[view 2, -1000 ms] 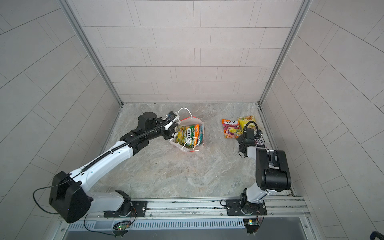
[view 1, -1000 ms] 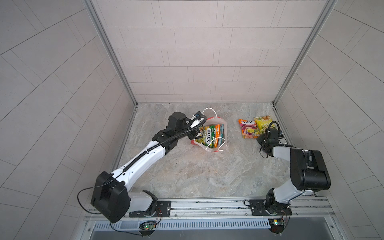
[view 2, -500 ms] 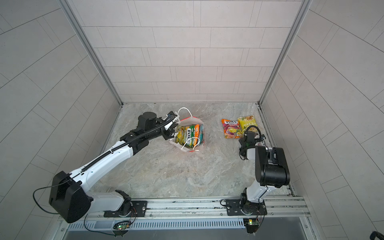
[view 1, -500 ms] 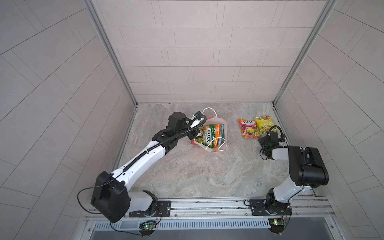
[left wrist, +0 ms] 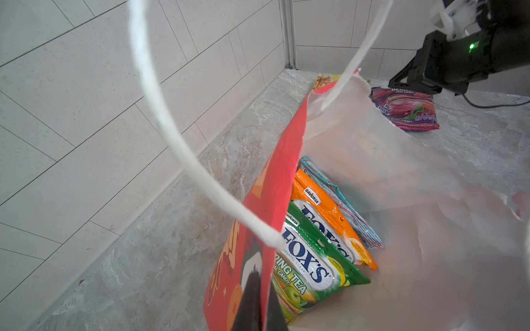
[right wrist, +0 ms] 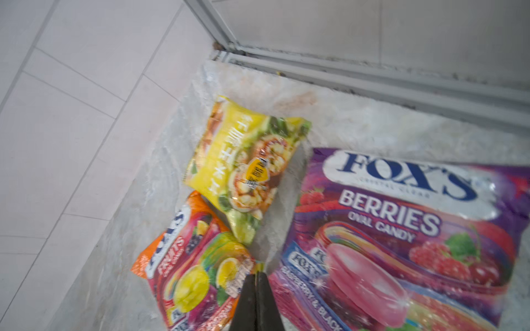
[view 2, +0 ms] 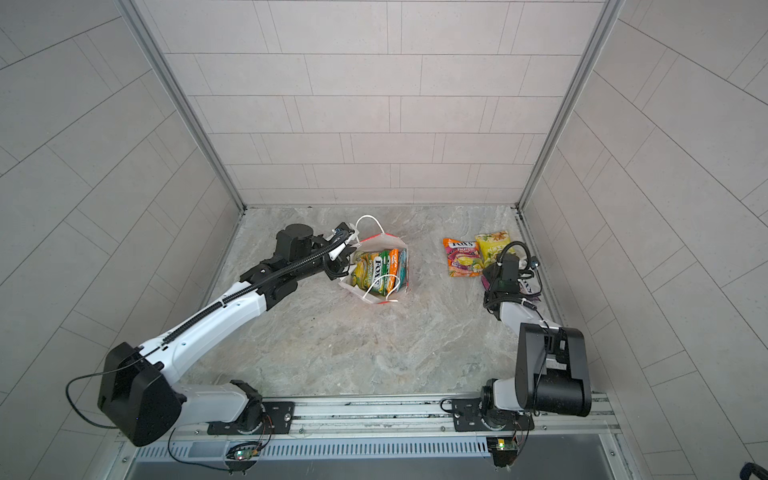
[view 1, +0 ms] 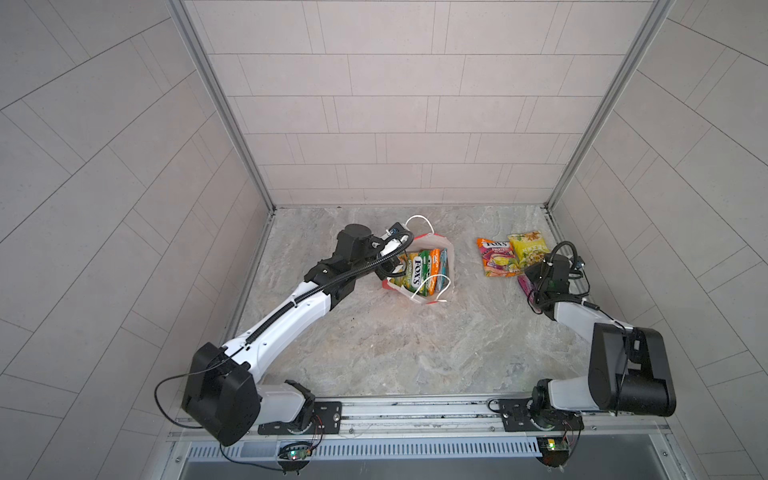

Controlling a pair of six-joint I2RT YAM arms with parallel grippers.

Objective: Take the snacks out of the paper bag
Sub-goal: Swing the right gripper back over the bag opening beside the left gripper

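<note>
The left gripper [left wrist: 262, 289] clamps shut on the red side wall of the paper bag [left wrist: 275, 183], one finger outside and one inside, close to where a white cord handle [left wrist: 160, 114] meets that wall. Just past the inner finger, three of the six snacks [view 1: 417, 270] stand on edge inside the bag. A green packet [left wrist: 312, 269] is nearest the clamped wall, an orange packet [left wrist: 324, 220] rests against it, and a light blue packet [left wrist: 341, 206] is farthest from the fingers. The green and orange ones are lettered FOX'S. A second cord handle [view 1: 432, 276] hangs from the bag's opposite wall. Well apart across the marbled table [view 1: 395, 340], the right gripper [right wrist: 256, 276] is closed on nothing. Its tips are aimed at the gap between two of the three snacks lying flat outside the bag. An orange-pink packet [right wrist: 198, 269] and a purple packet [right wrist: 401, 229] flank the tips. A yellow packet [right wrist: 246, 169] lies beyond them, touching the orange-pink one.
</note>
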